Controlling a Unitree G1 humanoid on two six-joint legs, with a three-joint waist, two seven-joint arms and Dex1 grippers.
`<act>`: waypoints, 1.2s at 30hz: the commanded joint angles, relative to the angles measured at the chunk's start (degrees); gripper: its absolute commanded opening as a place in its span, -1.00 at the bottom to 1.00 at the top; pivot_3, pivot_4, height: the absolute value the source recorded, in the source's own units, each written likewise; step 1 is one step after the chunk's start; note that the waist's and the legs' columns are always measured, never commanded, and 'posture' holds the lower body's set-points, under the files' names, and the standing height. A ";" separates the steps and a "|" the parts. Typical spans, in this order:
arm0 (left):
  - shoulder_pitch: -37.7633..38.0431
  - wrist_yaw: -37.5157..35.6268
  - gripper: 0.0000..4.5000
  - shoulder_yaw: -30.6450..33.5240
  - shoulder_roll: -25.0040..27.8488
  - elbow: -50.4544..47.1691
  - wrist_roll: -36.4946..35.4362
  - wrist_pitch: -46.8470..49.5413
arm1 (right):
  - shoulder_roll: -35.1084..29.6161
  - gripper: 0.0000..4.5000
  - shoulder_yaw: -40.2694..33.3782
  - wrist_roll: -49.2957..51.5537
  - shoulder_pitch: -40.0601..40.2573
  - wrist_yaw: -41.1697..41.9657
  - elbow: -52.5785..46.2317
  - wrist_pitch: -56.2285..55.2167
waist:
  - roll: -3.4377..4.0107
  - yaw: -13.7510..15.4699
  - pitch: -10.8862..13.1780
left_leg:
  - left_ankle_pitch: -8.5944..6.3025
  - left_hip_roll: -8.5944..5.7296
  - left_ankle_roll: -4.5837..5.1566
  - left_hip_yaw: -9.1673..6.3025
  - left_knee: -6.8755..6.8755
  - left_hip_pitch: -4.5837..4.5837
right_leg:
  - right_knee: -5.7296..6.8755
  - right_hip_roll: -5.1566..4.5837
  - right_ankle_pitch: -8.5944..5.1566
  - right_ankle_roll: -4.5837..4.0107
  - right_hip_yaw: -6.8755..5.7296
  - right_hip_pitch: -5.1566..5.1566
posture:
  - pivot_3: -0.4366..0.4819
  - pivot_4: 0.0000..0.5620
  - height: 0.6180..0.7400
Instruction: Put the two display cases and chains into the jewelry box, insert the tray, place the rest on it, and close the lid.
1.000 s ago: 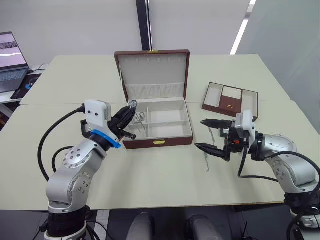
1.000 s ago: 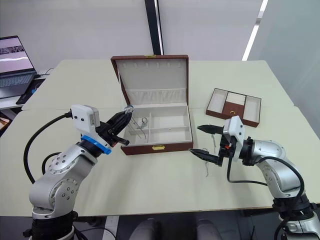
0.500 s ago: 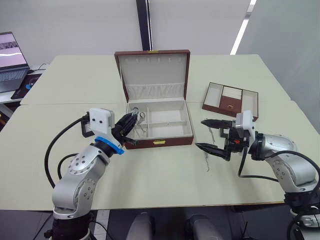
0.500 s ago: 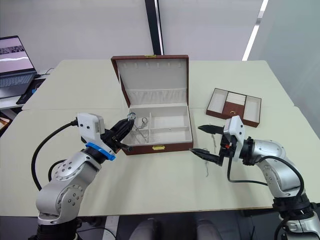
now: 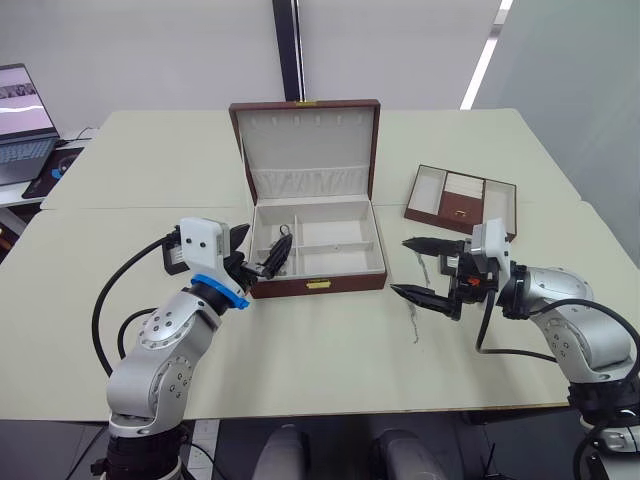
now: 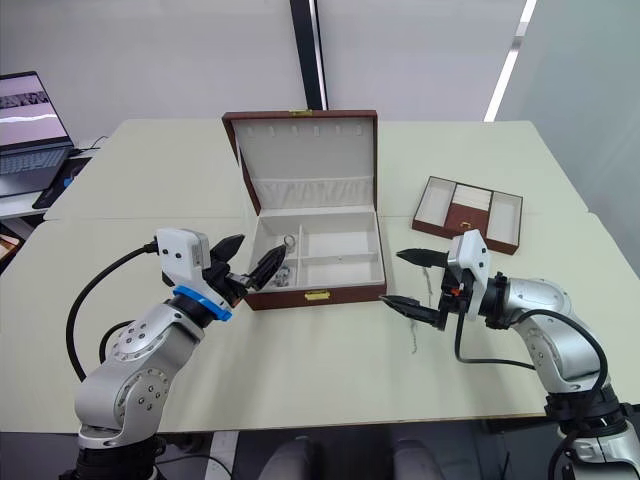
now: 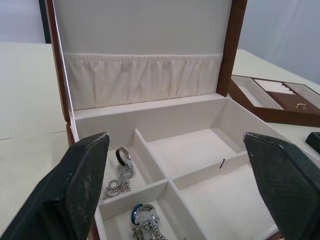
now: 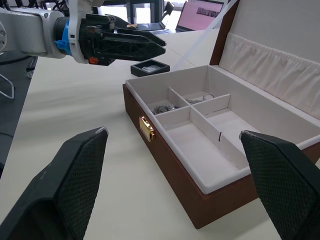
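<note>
The brown jewelry box (image 5: 318,283) stands open at mid-table, lid upright. Two silver chains with rings lie in its left compartments, one (image 7: 120,172) behind the other (image 7: 143,222). My left gripper (image 5: 260,250) is open at the box's front left corner, nothing between its fingers (image 7: 82,185). A small black display case (image 8: 150,67) sits on the table left of the box, half hidden by my left arm (image 5: 173,258). The brown tray (image 5: 462,198) lies at the right rear. My right gripper (image 5: 400,267) is open and empty right of the box, above a thin chain (image 5: 412,318) on the table.
A laptop (image 5: 22,120) stands on a side desk at the far left. The table seam runs across behind the box's base. Bare table surface lies in front of the box between my arms.
My left gripper has opened and let go of the ringed chain, which now lies in the box's left compartment. It dropped lower toward the box corner. The right arm has not moved.
</note>
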 commanded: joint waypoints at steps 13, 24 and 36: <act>8.29 -20.66 0.96 14.06 21.19 12.74 -3.84 -0.37 | -5.76 1.00 -8.43 -1.22 3.86 1.47 8.11 -2.68 | 0.03 -0.11 0.02 | -0.01 0.01 0.01 0.03 -0.05 0.02 | 0.00 0.00 0.00 0.00 0.02 -0.04 | -0.05 -0.47 1.00; 13.75 -32.51 0.96 17.21 35.22 28.82 3.89 -6.78 | -11.67 1.00 -11.87 -4.76 6.59 4.55 19.21 -6.02 | 0.07 -0.22 0.04 | -0.02 0.02 0.03 0.09 -0.10 0.02 | 0.00 -0.04 0.00 -0.01 0.08 -0.11 | -0.05 -0.47 1.00; 16.46 -35.09 0.96 20.06 38.13 35.61 7.96 -11.26 | -14.79 1.00 -12.40 -8.23 6.50 6.56 26.95 -9.14 | 0.09 -0.25 0.06 | -0.02 0.04 0.03 0.10 -0.13 0.02 | 0.02 -0.07 -0.01 -0.02 0.06 -0.13 | -0.05 -0.47 1.00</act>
